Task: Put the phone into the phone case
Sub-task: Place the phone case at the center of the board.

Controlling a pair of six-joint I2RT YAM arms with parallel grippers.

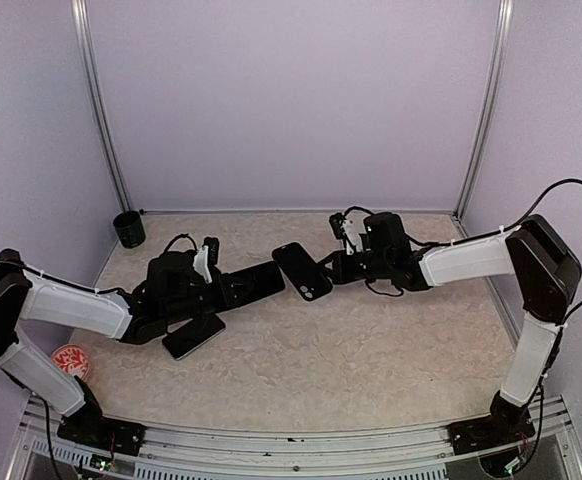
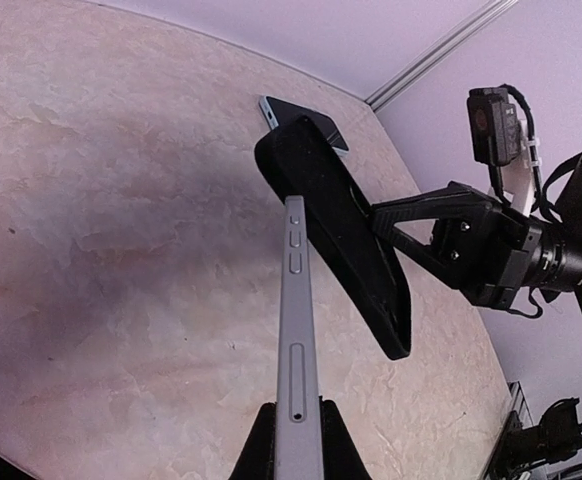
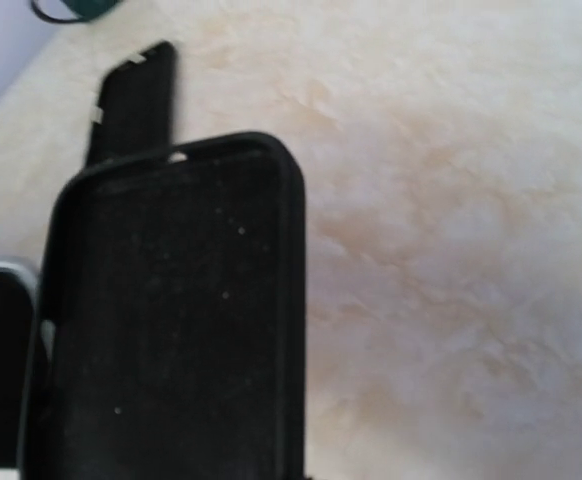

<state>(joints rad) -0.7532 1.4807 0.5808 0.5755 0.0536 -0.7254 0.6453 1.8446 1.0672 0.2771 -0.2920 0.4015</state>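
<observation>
Our left gripper (image 2: 297, 445) pinches the phone (image 2: 296, 330); our right gripper (image 1: 333, 268) pinches the case (image 1: 301, 270); they are close; the phone is not in yet; that part is left.

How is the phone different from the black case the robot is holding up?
The phone has a shiny silver edge with buttons; the case is plain black all over. The phone sits in the left gripper, the case in the right gripper. Both are held up off the table, close together.
</observation>
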